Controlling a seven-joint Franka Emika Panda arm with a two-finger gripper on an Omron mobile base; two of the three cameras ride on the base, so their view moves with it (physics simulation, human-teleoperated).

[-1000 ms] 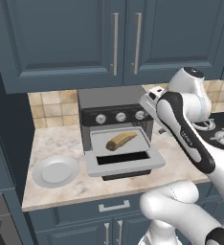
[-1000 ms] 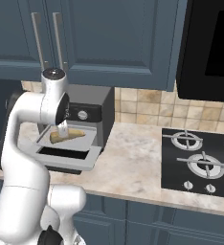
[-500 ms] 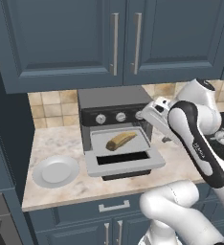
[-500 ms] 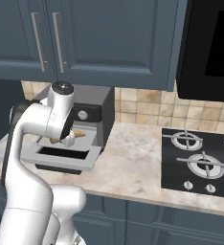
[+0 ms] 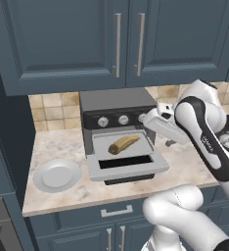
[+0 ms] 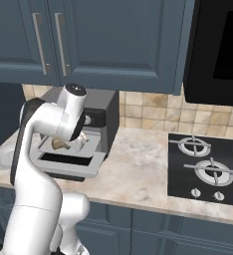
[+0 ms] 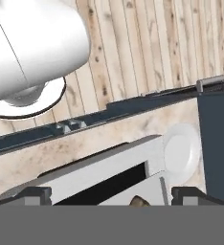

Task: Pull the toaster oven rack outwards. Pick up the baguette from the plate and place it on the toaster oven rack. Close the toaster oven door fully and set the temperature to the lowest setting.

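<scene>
A beige marbled tabletop (image 5: 62, 147) is running under dark blue cabinets (image 5: 87, 44), with a tan tiled wall (image 5: 48, 110) behind it. The toaster oven (image 5: 117, 110) is standing on it, its door (image 5: 128, 165) lying open and flat. The rack (image 5: 102, 146) is sticking out over the door, and the baguette (image 5: 123, 143) is lying on it. The plate (image 5: 56, 175) is sitting bare to the oven's left. A gas hob (image 6: 208, 167) is sitting well to the right. The fingers (image 7: 111, 195) are hovering wide apart above the door, gripping nothing, while wooden floor (image 7: 147, 43) is showing beyond.
</scene>
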